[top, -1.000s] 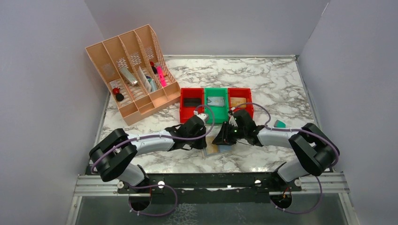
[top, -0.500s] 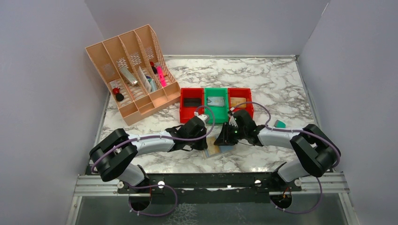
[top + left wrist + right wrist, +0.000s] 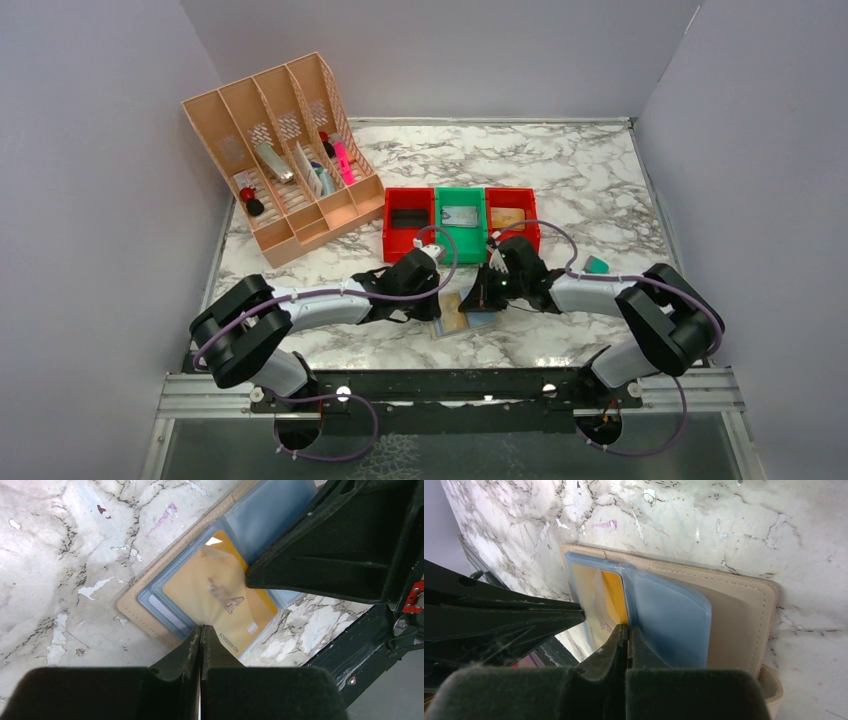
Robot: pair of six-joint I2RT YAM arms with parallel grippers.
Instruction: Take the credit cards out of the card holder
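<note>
Jaws of right gripper (image 3: 626, 627): newly snapped closed; left gripper (image 3: 201, 628) closed too.
Card holder (image 3: 734, 605): open flat between them, near-centre of the marbled surface (image 3: 560, 170), before red and green bins (image 3: 461, 247).
Yellow card (image 3: 210, 590): still sleeved, jaws at opposite edges; whether pinched, unclear. Extraction judged starting.
Grey walls (image 3: 90, 200) enclose.

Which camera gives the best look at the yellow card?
The left wrist view: the yellow card fills the middle, printing visible. The right wrist view shows only a narrow strip; the top view, only a tiny patch.
</note>
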